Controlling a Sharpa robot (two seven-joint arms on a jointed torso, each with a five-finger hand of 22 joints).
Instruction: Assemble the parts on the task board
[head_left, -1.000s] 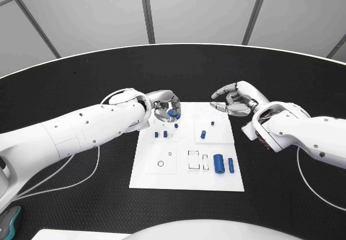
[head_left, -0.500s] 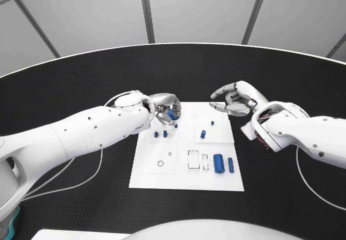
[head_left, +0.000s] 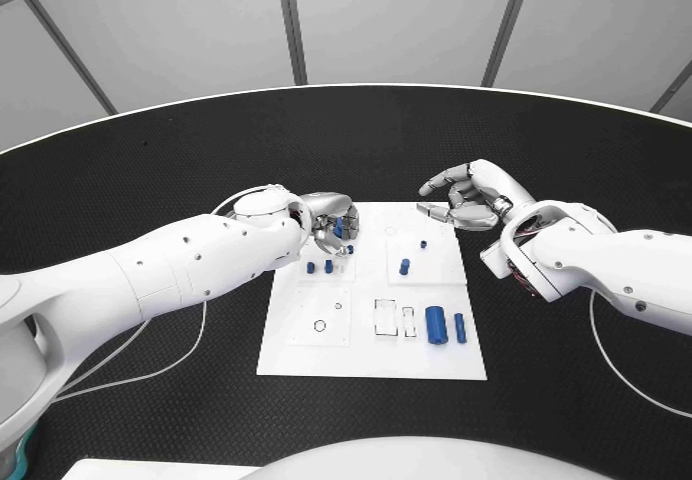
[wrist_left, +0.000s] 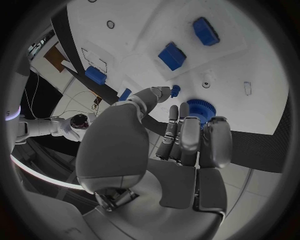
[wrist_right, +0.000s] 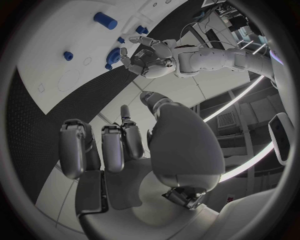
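The white task board (head_left: 368, 350) lies in the middle of the table. My left hand (head_left: 326, 216) hovers over its far left corner and reaches for a blue toothed wheel (head_left: 338, 229); the left wrist view shows the wheel (wrist_left: 201, 108) on the board. Two small blue pegs (head_left: 322, 267) stand right below it. My right hand (head_left: 464, 198) hangs over the far right corner, fingers loosely bent and apart, holding nothing. The right wrist view shows that hand (wrist_right: 125, 145) and the left hand (wrist_right: 147, 57) by the wheel (wrist_right: 114, 55).
On the board stand more blue pegs (head_left: 404, 267), and a thick blue cylinder (head_left: 436, 323) lies beside a thin one (head_left: 460, 328) at the right. A rectangular slot (head_left: 387, 316) and a ring mark (head_left: 320, 325) lie nearer me. Black table (head_left: 577, 400) surrounds the board.
My left hand has edged a little lower and closer to the board with the wheel still not gripped. The right hand has hardly moved.
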